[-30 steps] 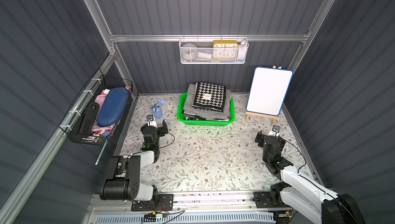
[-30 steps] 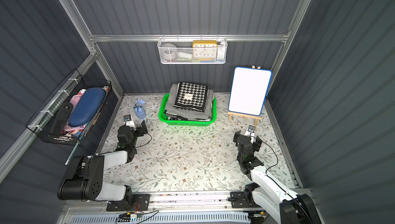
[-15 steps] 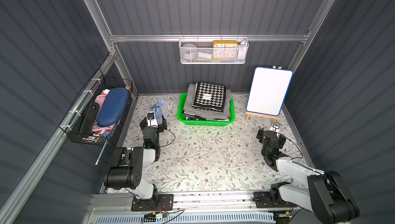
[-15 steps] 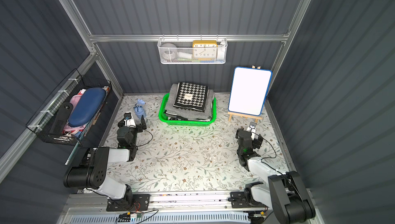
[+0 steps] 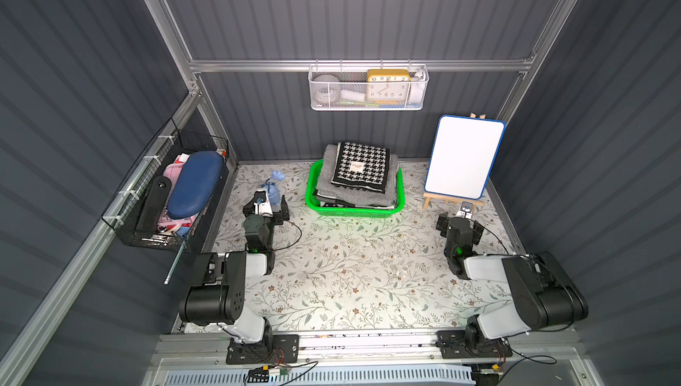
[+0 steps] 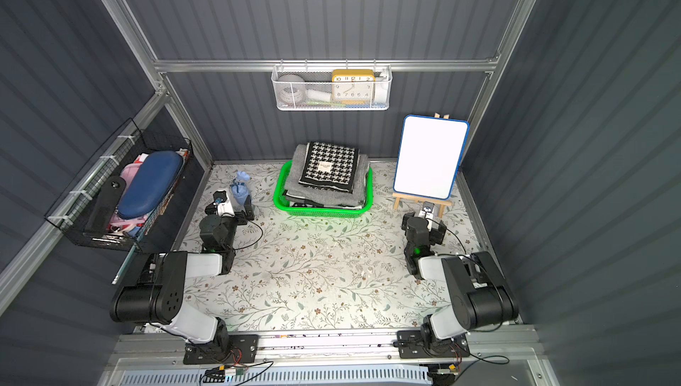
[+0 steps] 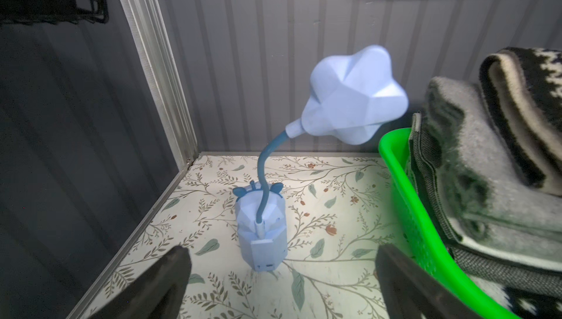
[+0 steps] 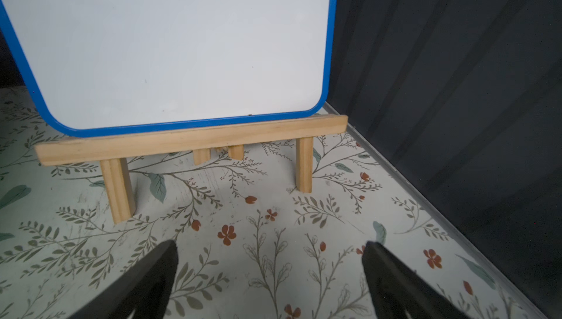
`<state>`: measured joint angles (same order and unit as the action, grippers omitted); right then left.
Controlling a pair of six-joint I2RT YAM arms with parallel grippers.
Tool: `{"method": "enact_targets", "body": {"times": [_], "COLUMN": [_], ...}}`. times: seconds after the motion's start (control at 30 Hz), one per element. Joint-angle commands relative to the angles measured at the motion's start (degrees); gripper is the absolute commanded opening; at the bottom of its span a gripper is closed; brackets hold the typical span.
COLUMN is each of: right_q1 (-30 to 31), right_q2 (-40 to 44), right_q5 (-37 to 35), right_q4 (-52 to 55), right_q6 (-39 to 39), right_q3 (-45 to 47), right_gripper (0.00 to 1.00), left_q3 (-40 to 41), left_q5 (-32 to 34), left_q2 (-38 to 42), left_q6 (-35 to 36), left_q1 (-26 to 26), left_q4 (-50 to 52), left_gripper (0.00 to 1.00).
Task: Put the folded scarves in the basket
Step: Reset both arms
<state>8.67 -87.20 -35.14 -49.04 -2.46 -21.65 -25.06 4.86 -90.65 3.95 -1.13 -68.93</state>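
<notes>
folded scarf [image 5: 360, 167], woolly houndstooth, tops grey pile [image 5: 326, 181] in perforated basket [image 5: 353, 213]

basket: bright green rectangular perforated plastic basket [image 5: 353, 213], upright on tabletop [image 5: 350, 273], just right of left pincer [image 7: 281, 256], well apart from right pincer [image 8: 270, 250] | scarf: black-and-white houndstooth folded scarf [image 5: 359, 167], flat atop grey folded stack [image 5: 327, 178] inside basket, above rim

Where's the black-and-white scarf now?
In both top views the scarf lies atop grey cloth in the green basket, between the blue lamp and the whiteboard.
</notes>
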Motion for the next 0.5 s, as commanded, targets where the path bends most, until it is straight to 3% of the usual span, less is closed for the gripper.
{"method": "enact_targets", "body": {"times": [0.0,0.27,0.47], "right_q1": [-0.23,-0.57,-1.34], "right_q2": [1.41,0.75,0.55], "right_q5": [0.85,1.55,4.86], "right_q4": [-0.73,-0.23,-0.18], "right_q6": [0.68,0.74,0.88], "right_q3": [-1.29,-1.91,-2.08], "right_gripper": [0.99,0.99,0.99], "left_q3": [0.56,0.3,3.4], "left_q5": [-2.03,-5.01,-7.03], "left_q2": [-2.84,-4.71,-6.56], "left_q6": [-2.65,-1.35,-0.26], "left_q1": [0.26,0.33,0.33], "left_q4": [-5.56,-6.78,-13.94], "left_gripper": [0.99,0.99,0.99]}}
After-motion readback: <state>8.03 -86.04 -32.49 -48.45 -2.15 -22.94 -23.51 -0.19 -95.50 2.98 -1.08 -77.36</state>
